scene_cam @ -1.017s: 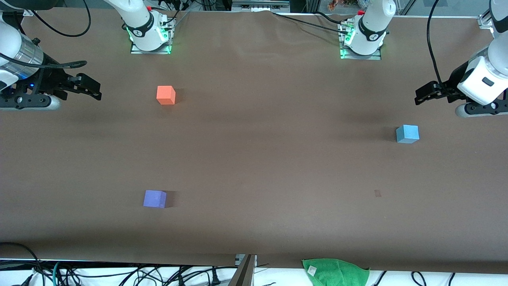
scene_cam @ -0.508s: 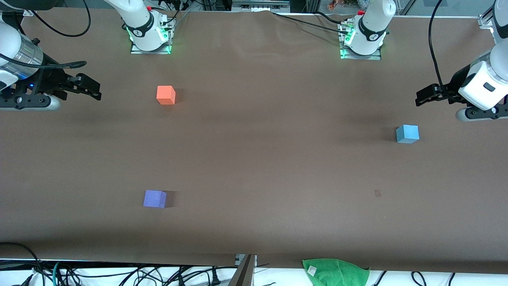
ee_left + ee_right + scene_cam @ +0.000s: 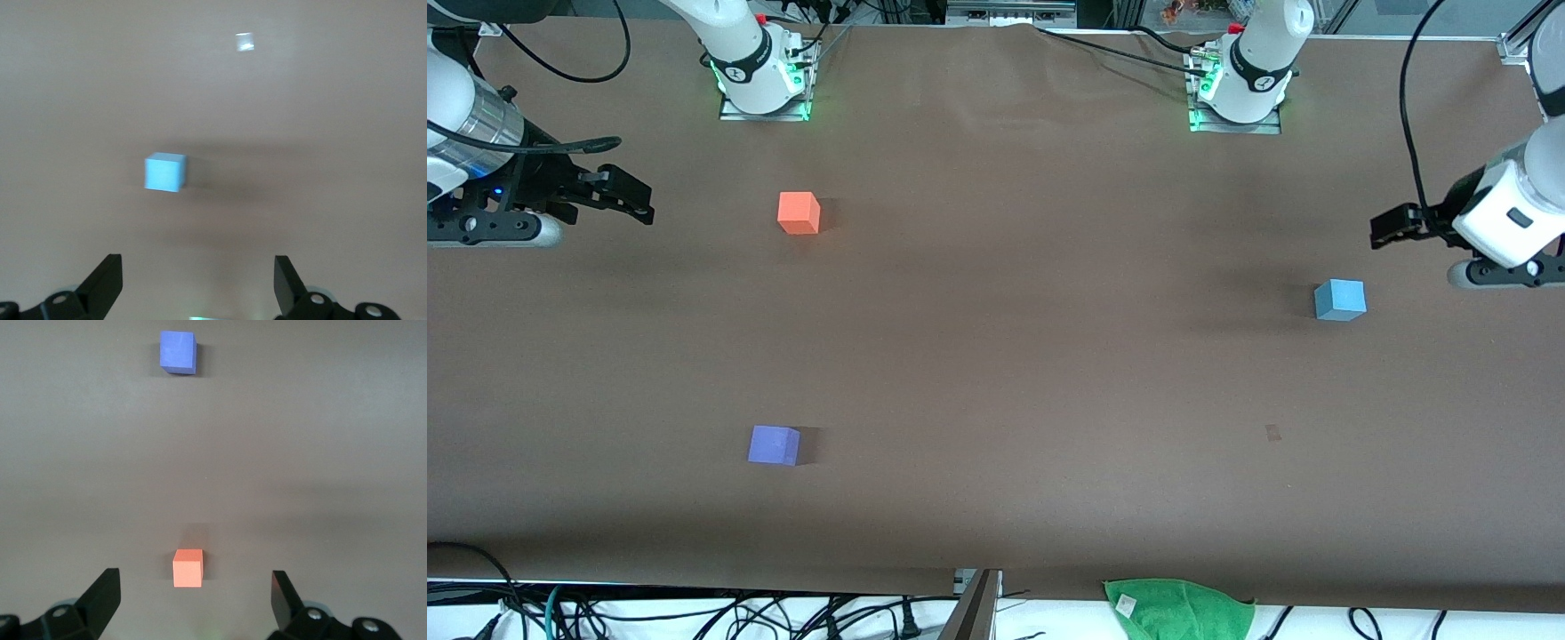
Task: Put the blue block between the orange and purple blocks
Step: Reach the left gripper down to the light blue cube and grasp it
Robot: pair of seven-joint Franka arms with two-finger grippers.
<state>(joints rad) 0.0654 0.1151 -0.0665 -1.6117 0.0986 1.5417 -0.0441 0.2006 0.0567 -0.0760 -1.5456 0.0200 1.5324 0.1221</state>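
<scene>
The light blue block point(image 3: 1339, 299) sits on the brown table toward the left arm's end; it also shows in the left wrist view point(image 3: 165, 172). The orange block point(image 3: 799, 212) sits near the right arm's base, and the purple block point(image 3: 774, 444) lies nearer the front camera. Both show in the right wrist view, orange point(image 3: 188, 567) and purple point(image 3: 178, 351). My left gripper point(image 3: 1387, 227) point(image 3: 198, 283) is open and empty, up in the air beside the blue block. My right gripper point(image 3: 636, 197) is open and empty at the table's right-arm end, apart from the orange block point(image 3: 193, 600).
A green cloth point(image 3: 1178, 608) lies at the table's front edge. A small pale mark point(image 3: 1272, 433) is on the tabletop nearer the camera than the blue block. Cables hang below the front edge point(image 3: 694, 613).
My left gripper has shifted toward the left arm's end of the table and lower in the front view, closer to the blue block. The right arm and all blocks have not moved.
</scene>
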